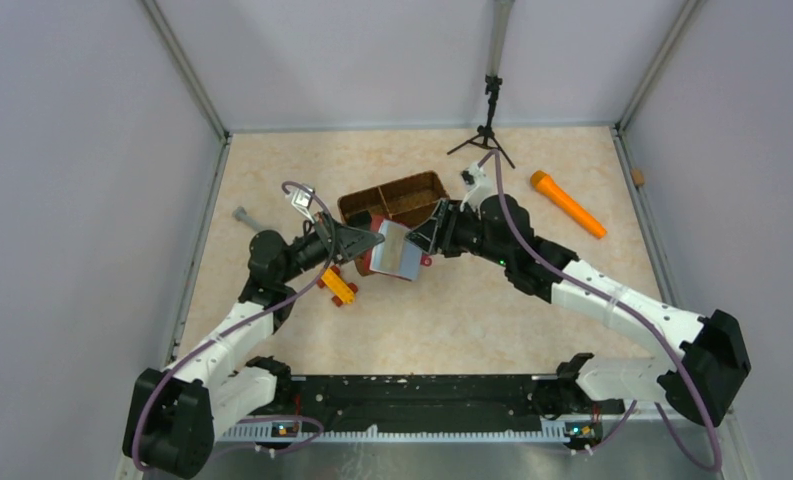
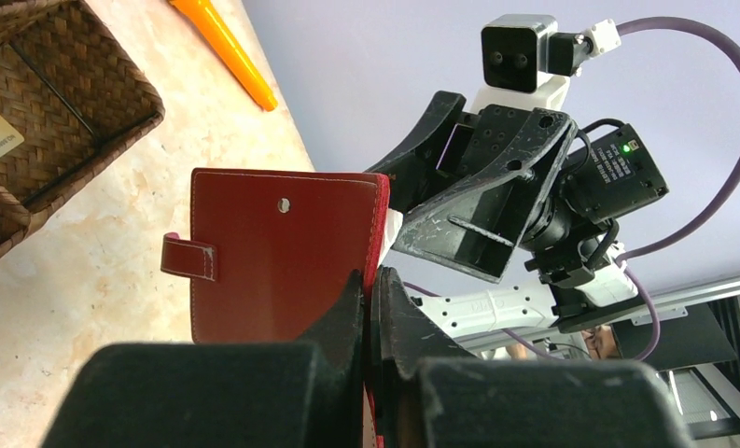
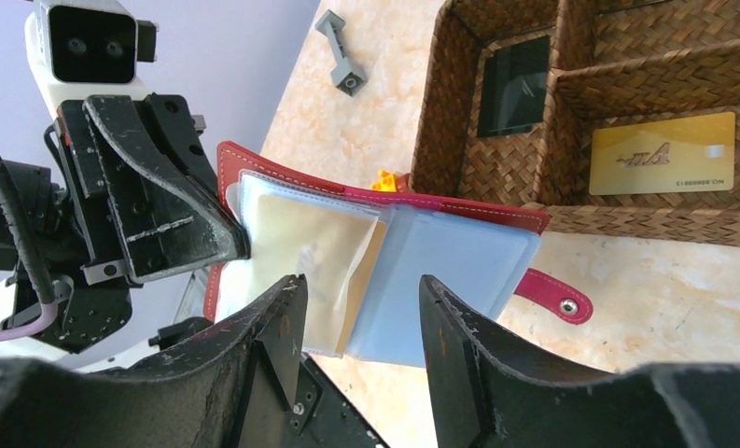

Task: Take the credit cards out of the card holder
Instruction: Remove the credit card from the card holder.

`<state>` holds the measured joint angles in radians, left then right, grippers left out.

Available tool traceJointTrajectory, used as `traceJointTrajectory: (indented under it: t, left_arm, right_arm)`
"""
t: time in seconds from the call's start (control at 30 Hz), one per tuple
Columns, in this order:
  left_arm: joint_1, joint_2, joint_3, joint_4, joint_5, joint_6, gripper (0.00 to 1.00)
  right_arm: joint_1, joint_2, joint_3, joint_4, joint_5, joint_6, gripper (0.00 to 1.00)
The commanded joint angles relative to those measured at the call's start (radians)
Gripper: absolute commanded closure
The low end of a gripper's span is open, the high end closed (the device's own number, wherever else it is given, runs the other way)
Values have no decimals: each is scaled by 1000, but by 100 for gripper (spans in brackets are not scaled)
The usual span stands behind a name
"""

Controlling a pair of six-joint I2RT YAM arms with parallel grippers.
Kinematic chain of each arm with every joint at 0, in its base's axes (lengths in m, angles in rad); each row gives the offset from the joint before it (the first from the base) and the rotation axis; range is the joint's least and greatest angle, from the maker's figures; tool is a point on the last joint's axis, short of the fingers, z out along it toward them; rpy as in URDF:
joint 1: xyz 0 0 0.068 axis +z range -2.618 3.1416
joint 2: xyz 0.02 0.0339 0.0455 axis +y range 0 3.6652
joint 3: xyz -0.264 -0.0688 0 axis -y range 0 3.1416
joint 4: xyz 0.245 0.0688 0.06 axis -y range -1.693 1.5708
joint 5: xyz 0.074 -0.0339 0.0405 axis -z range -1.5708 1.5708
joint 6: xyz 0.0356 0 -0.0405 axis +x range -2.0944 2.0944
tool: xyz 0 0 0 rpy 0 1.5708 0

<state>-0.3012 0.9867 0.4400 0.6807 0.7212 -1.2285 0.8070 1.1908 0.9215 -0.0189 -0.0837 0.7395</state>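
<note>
Above bench (image 1: 472, 310), near basket (image 3: 440, 112): left gripper (image 2: 372, 297) clamped on card holder (image 2: 272, 257) edge; right gripper (image 3: 361, 299) spread wide, straddling pockets (image 3: 450, 271), gripping nothing. Risk: thin pinch slips if right tugs.

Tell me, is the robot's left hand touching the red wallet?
Touching. The left wrist view shows the left hand pinched shut on the edge of the red wallet, with no gap between them.
</note>
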Motion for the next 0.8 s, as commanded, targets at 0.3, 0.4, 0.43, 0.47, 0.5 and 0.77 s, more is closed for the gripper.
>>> traceJointTrajectory:
  t: [0.3, 0.4, 0.43, 0.47, 0.5, 0.77]
  left_arm:
    - [-1, -8, 0, 72, 3, 14, 100]
    - [-1, -13, -3, 64, -2, 17, 100]
    - [-1, -15, -7, 63, -4, 16, 100]
    - [-1, -18, -11, 63, -6, 15, 100]
    - [-1, -21, -16, 63, -7, 15, 100]
    - [8, -77, -17, -17, -27, 37, 100]
  right_arm:
    - [-33, -33, 22, -48, 45, 6, 50]
    - [-36, -36, 30, -53, 46, 5, 49]
    - [-38, -38, 32, -55, 45, 1, 49]
    - [-38, -40, 34, -60, 46, -2, 49]
    - [-38, -45, 35, -65, 49, -3, 49]
    - [-45, -105, 30, -82, 52, -45, 47]
